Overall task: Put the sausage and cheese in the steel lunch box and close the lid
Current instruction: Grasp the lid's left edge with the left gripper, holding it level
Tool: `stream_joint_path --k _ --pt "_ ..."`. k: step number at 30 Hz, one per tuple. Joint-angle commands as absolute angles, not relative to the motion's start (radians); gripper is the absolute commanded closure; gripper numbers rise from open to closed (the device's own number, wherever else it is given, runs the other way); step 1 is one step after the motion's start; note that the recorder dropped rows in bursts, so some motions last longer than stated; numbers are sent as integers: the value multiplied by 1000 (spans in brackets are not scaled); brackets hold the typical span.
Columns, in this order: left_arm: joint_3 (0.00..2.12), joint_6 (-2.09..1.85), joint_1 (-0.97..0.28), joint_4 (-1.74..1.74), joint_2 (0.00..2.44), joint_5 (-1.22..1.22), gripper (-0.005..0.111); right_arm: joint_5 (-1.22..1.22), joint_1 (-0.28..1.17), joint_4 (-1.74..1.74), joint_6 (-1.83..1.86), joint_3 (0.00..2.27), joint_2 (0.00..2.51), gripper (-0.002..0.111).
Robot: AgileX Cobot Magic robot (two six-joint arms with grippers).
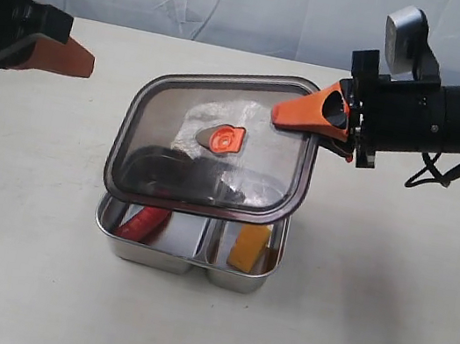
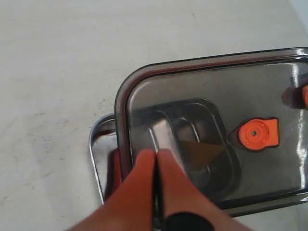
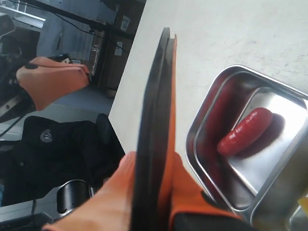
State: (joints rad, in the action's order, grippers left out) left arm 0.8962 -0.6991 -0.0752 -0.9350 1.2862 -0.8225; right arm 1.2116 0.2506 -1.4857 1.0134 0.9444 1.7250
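Your right gripper (image 1: pixel 282 117) clamps the lid (image 1: pixel 174 135) over the steel lunch box (image 1: pixel 187 261) | sausage (image 1: pixel 143 222), cheese (image 1: pixel 251 247) inside | left gripper (image 2: pixel 156 156) clenched, empty

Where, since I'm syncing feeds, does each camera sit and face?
Exterior: off the arms, looking down on the steel lunch box, left gripper and right gripper.
Left wrist: on the left arm, looking past its shut fingers onto the lid.
Right wrist: on the right arm, sighting along the clamped lid's edge toward the sausage.
All three show the lid.
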Motion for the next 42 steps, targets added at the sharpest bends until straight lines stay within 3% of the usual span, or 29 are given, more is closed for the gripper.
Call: stream_joint_path --k 1,5,7,15,42 --pt "895 -764 16 -1099 1355 -922 107 1221 252 -1508 1017 943 1718 109" --pt "895 -772 116 -1189 1423 -1063 107 1221 252 -1499 1017 943 1718 109" --pt "895 -788 147 -1211 1455 -1141 100 1221 252 -1491 1017 943 1714 109" --pt "895 -861 168 -1256 1603 -1221 45 1221 252 -1490 1017 943 1655 109" --pt "895 -1084 140 -1382 1635 -1221 47 1221 294 -1606 1006 943 1614 109"
